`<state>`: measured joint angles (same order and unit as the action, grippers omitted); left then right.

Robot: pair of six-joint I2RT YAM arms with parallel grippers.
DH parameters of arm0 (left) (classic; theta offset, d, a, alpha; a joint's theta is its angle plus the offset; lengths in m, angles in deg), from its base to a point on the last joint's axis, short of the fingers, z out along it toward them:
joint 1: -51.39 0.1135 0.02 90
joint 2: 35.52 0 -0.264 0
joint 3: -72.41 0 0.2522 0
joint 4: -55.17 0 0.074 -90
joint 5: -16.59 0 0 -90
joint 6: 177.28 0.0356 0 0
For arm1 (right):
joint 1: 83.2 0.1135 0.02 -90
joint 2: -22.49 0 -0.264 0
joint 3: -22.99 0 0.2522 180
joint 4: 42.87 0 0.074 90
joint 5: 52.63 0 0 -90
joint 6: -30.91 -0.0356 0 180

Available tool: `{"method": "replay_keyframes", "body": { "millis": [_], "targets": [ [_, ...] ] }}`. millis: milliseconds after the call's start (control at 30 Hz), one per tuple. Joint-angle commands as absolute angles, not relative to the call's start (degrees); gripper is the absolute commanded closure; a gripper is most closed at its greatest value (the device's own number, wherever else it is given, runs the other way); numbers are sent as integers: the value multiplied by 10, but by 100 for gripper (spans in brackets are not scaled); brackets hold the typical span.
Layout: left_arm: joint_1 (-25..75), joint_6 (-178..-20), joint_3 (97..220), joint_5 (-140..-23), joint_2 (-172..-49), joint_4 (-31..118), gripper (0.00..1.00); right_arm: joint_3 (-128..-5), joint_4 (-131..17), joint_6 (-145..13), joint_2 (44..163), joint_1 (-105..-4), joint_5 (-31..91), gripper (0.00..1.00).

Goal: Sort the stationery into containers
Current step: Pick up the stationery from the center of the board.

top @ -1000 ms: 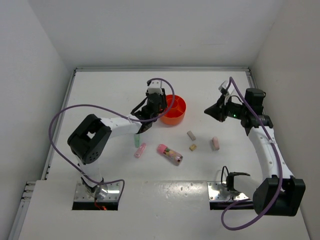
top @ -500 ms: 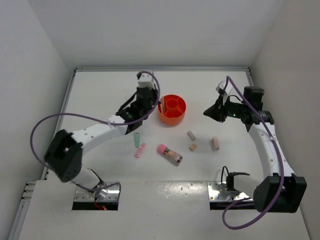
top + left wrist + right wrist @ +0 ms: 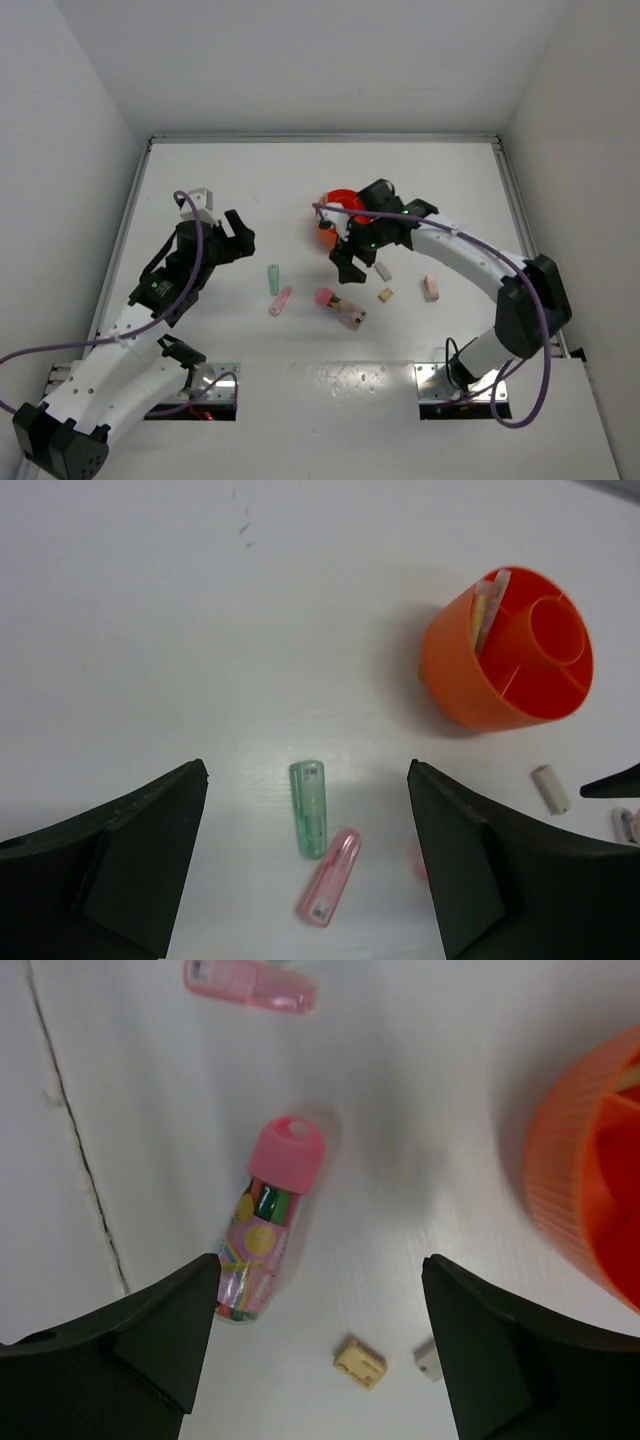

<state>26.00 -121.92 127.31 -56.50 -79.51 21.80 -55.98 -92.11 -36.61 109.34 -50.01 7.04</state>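
The orange organiser [image 3: 336, 198] stands at centre back, partly hidden by my right arm; in the left wrist view the organiser [image 3: 470, 670] has a cream stick and a thin pen [image 3: 487, 610] in an outer compartment. My left gripper [image 3: 240, 232] hangs open to its left, above the green eraser [image 3: 309, 808] and the pink eraser [image 3: 330, 877]. My right gripper [image 3: 342, 252] is open just in front of the organiser, over the pink-capped tube [image 3: 265, 1225] and the tan cube [image 3: 360, 1362]. Nothing is held.
A beige eraser [image 3: 382, 270] lies right of the right gripper, and a second pink piece [image 3: 431, 287] lies further right. The table's raised white rim [image 3: 320, 139] and white walls close in the back and sides.
My left arm has pulled back from the organiser to the left, and its jaws have opened. My right arm has swung from the right side to the table's middle and opened.
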Motion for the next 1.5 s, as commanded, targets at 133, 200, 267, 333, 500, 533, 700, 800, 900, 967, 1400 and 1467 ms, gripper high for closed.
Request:
{"method": "replay_keyframes", "body": {
  "millis": [133,200,267,333,500,533,700,800,900,967,1400,1467],
  "targets": [
    [273,-1202,1229,-617,-755,187,13,-578,-936,-427,1206,-385,264,17],
    [273,-1202,1229,-625,-755,187,13,-588,-936,-433,1224,-379,276,17],
    [273,-1197,1229,-625,-755,187,13,-598,-942,-434,1237,-365,276,15],
    [273,-1192,1229,-625,-755,187,13,-605,-949,-439,1248,-356,281,15],
    [273,-1192,1229,-625,-755,187,13,-610,-935,-463,1292,-331,302,14],
    [273,-1192,1229,-625,-755,187,13,-610,-935,-470,1300,-326,302,14],
    [273,-1197,1229,-602,-749,182,13,-641,-935,-491,1351,-304,302,13],
    [273,-1211,1234,-550,-735,164,13,-648,-935,-496,1377,-292,338,17],
    [273,-1224,1234,-501,-710,156,13,-653,-942,-501,1382,-287,355,32],
    [273,-1230,1234,-490,-688,150,13,-665,-956,-501,1382,-287,355,59],
    [273,-1241,1234,-462,-657,145,15,-692,-859,-464,1129,-306,366,100],
    [273,-1241,1234,-462,-662,145,15,-622,-735,-464,1053,-318,417,100]
  ]
}}
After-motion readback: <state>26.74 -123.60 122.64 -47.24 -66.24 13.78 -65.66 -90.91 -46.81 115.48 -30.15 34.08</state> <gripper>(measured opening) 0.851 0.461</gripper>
